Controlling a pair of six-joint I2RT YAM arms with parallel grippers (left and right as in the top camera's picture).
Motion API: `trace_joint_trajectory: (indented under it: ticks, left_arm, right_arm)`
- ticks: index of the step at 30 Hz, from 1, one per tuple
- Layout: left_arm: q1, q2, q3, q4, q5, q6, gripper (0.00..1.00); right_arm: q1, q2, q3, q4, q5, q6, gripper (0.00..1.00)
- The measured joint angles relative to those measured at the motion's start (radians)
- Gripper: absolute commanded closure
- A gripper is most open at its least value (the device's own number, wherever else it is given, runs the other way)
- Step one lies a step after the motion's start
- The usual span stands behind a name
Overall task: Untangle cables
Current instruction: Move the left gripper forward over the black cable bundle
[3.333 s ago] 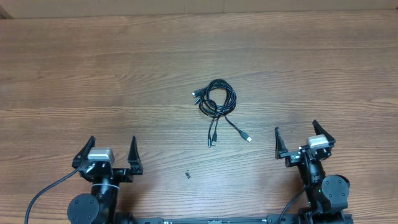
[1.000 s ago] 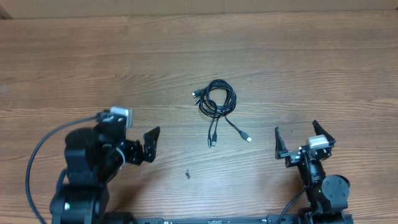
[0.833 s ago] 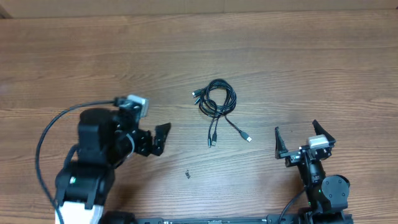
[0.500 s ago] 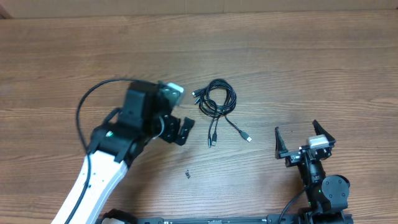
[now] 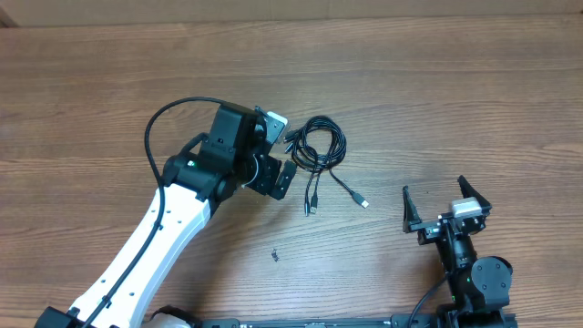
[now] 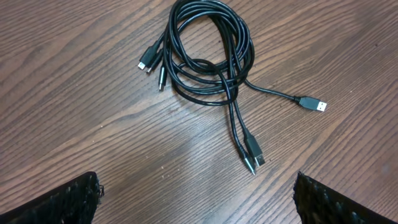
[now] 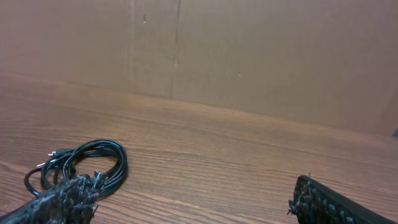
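The cables [image 5: 316, 153] lie as one looped bundle near the middle of the wooden table [image 5: 474, 91], with several plug ends poking out at the bundle's left edge and three loose ends trailing toward the robot, one of them silver-tipped and off to the right. The left gripper [image 5: 282, 153] hangs just beside the left edge of that bundle with its jaws spread wide and nothing between them. In the left wrist view the coil [image 6: 217, 74] sits ahead of and between the two dark fingers [image 6: 68, 202], apart from both, and the trailing plug ends reach closest to the gap. The right gripper [image 5: 434, 191] sits near the table's near right edge, well apart from the bundle, jaws also fully spread and empty. In its wrist view the coil [image 7: 118, 163] shows far ahead, at the left finger's side.
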Motion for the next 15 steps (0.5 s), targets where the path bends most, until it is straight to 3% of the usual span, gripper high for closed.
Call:
trace_joint_trajectory:
  ticks: [15]
  left_arm:
    - [0.0,0.006,0.06,-0.029,0.024,0.0,0.0]
  right_arm:
    - [0.0,0.0,0.0,0.0,0.0,0.0,0.0]
